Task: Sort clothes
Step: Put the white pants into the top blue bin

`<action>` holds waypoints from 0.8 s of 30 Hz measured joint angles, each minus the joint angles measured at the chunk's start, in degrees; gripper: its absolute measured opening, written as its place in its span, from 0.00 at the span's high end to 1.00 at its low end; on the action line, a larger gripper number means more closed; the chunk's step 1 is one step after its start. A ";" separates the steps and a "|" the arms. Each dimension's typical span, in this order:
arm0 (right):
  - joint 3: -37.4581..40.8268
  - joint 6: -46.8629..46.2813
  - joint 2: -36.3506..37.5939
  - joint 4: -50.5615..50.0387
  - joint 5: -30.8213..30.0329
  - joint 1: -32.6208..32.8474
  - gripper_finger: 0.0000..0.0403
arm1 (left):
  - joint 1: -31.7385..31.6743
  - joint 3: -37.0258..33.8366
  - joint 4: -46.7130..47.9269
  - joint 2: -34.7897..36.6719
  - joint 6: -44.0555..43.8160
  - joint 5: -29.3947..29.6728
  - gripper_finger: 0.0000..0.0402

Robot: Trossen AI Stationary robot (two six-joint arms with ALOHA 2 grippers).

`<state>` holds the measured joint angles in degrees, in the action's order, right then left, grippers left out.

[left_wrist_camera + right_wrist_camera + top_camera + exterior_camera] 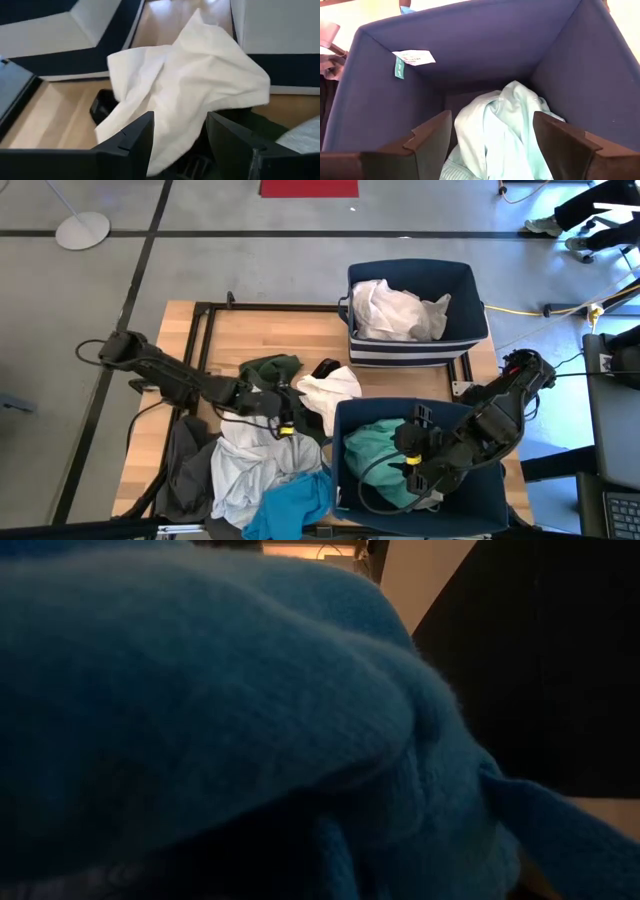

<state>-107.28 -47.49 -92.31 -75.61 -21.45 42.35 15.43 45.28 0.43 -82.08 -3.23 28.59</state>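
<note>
Left claw [283, 417], released, hangs at frame centre over the white garment [330, 392], whose long axis runs toward the upper bin [470, 300]. Right claw [410, 465], released, stands inside the lower-right bin [470, 505] above the turquoise garment [375, 450]. That bin's sewn-in label [413, 58] is unreadable; remaining clothes [250, 475] pile on the worktop [260, 335] lower left.

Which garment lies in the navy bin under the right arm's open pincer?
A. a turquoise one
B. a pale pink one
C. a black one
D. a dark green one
A: the right pincer hangs over the turquoise garment inside the near navy bin.
</note>
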 joint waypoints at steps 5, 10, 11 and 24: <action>0.00 0.21 0.00 0.03 -0.04 0.00 0.30 | -3.37 -0.01 -4.20 -4.01 3.57 -3.63 0.57; 0.00 0.22 0.00 0.04 -0.90 0.00 0.30 | -6.87 -0.02 -6.37 -7.41 3.61 -8.43 0.57; 0.00 0.23 0.00 0.04 -0.90 0.00 0.30 | -7.43 -0.02 -6.47 -8.06 3.62 -9.74 0.57; -0.02 2.52 0.00 0.07 -2.08 0.00 0.30 | -10.61 -0.02 -7.02 -11.58 4.75 -19.47 0.94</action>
<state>-107.31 -44.97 -92.31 -75.54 -23.53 42.35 4.82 45.25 -6.58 -93.65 1.52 9.13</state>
